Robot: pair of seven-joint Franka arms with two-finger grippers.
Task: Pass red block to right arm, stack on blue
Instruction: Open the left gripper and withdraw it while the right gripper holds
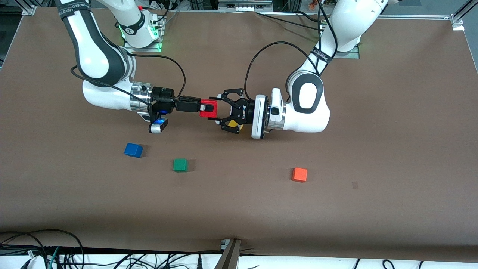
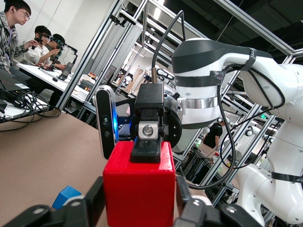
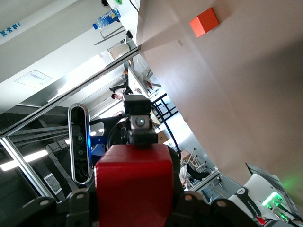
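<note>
The red block (image 1: pixel 210 105) hangs in the air over the middle of the table, between both grippers. My right gripper (image 1: pixel 205 108) grips it from the right arm's end with slim black fingers. My left gripper (image 1: pixel 219 108), the black claw, closes its pads on the block from the left arm's end. In the left wrist view the block (image 2: pixel 139 184) sits between my left gripper's pads (image 2: pixel 94 201), and a right gripper finger (image 2: pixel 147 144) presses on its top. In the right wrist view the block (image 3: pixel 135 184) fills the bottom. The blue cube (image 1: pixel 133 150) lies on the table toward the right arm's end.
A green cube (image 1: pixel 180 165) lies beside the blue one, slightly nearer the front camera. An orange cube (image 1: pixel 300 174) lies toward the left arm's end and shows in the right wrist view (image 3: pixel 204 22). A yellow cube (image 1: pixel 234 123) peeks out under the left gripper.
</note>
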